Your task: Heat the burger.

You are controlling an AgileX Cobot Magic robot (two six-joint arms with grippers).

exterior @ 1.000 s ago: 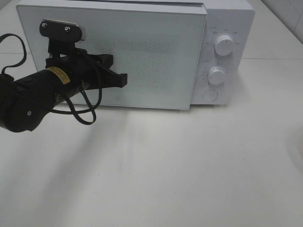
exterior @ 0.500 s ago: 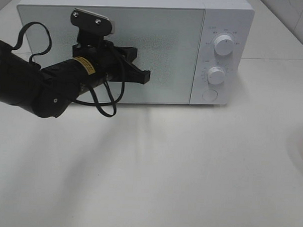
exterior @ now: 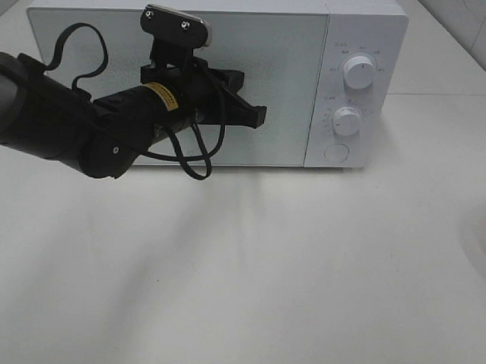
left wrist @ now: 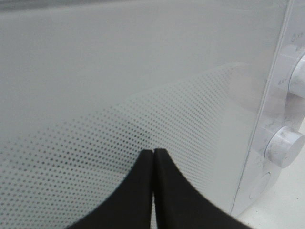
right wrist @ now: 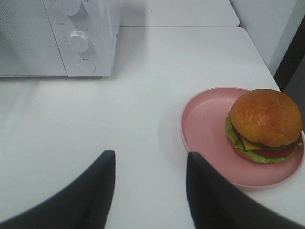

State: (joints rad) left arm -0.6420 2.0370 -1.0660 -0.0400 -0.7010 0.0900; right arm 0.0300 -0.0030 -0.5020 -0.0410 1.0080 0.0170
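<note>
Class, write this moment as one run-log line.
left gripper: shut, at white microwave door | right gripper: open, empty | tan-bunned burger: on round pink plate

The black left arm (exterior: pixel 61 132) reached across from the left side, with its wrist raised. The black left gripper (left wrist: pixel 153 157) pointed forward and its two fingers were pressed together, holding nothing. The black right gripper (right wrist: pixel 150 186) had its two fingers (right wrist: pixel 102 191) apart, with nothing between them.

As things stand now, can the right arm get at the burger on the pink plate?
Probably yes. The right pincer is open, and only bare table lies between it and the burger on the pink plate; nothing blocks the way.
</note>
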